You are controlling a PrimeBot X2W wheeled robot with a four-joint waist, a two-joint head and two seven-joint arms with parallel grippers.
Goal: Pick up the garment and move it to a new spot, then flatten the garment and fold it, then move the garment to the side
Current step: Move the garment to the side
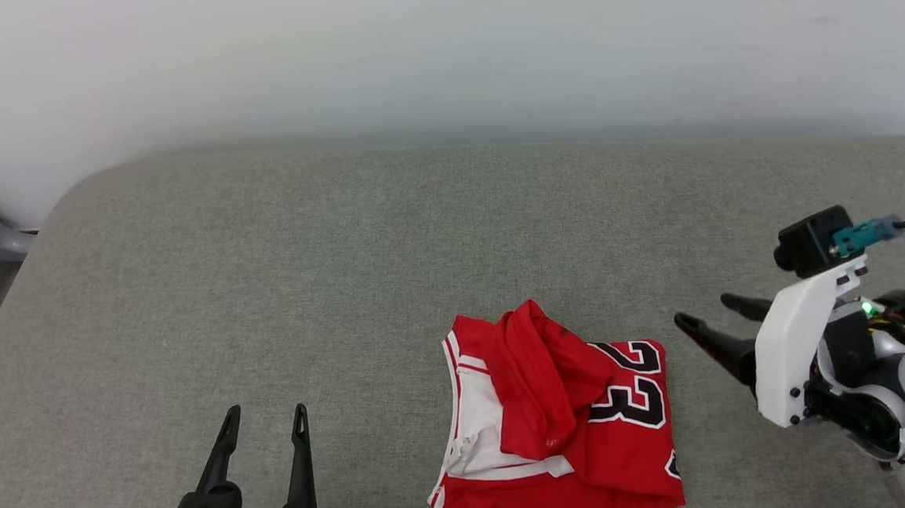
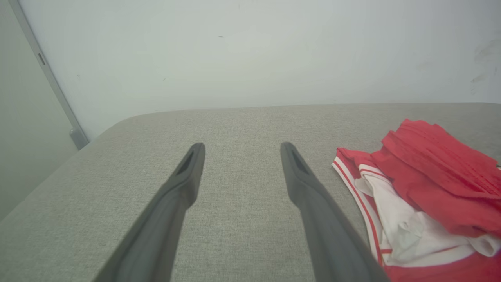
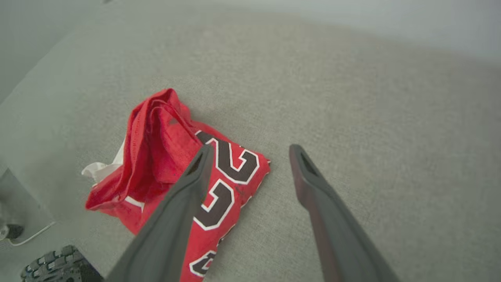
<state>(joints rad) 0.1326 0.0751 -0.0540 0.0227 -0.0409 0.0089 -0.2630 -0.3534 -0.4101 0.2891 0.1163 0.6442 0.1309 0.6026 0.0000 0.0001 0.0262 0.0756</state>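
Locate the garment (image 1: 557,424) on the grey fabric table (image 1: 264,258), close to the front edge and somewhat right of its middle, well clear of the rear edge and of the rounded left rear corner. Note the left gripper (image 1: 266,412) at the front edge, left of the garment and apart from it, fingers spread wide with nothing between them; probably parked there to leave the cloth free. Note the right gripper (image 1: 703,309) just beside the right border of the garment, angled toward it, likewise spread wide and holding nothing; judged to suit either an approach to the cloth or a withdrawal from it. Read the garment as a compact, roughly square bundle: red body lowermost, black white-outlined "23" facing up on the right, white panel with red-white striped trim exposed on the left, a loose red flap lying ridged across the middle. Treat as neither flat nor neatly folded; consistent with a heap awaiting flattening or with a rough fold.
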